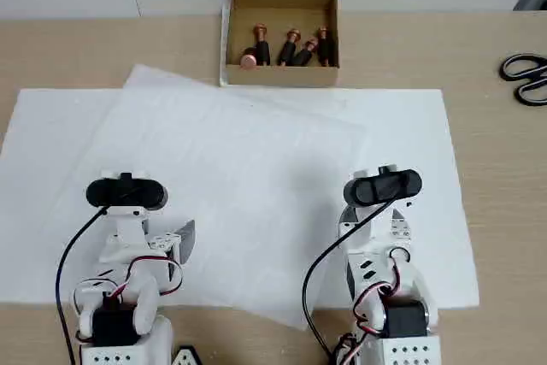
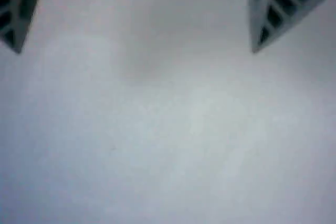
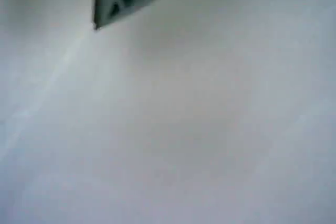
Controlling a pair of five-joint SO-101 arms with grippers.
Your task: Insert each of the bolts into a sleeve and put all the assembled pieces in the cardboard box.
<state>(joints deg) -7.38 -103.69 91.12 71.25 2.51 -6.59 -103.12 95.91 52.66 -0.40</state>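
Closest in, at the bottom of the high view, both arms sit folded back over their bases. The left gripper (image 2: 136, 51) hangs just above the white sheet (image 1: 256, 177) with its fingers (image 2: 273, 9) spread wide and nothing between them. The right gripper (image 1: 376, 215) is likewise low over the sheet at the lower right of the frame; whether it is open or closed cannot be told.

Because the sheet looks thin and lies in loose, overlapping layers, a gripper this low could snag it on its next move. The sheet's far edge reaches the front wall of the cardboard box (image 1: 282, 77), so a dragged sheet would probably push or skew the box.

Farther up, at the top centre of the frame, the box stands on the table (image 1: 51, 49). It holds five assembled pieces (image 1: 291, 47), dark sleeves with copper-coloured bolts, lying side by side along its near wall. The leftmost shows its bolt head toward that wall. They lie loose, so a knock or tilt to the light box could let bolts slide out of the sleeves. With all five pieces boxed, the task looks essentially done.

Scissors (image 1: 526, 79) lie at the right edge, well apart from everything.
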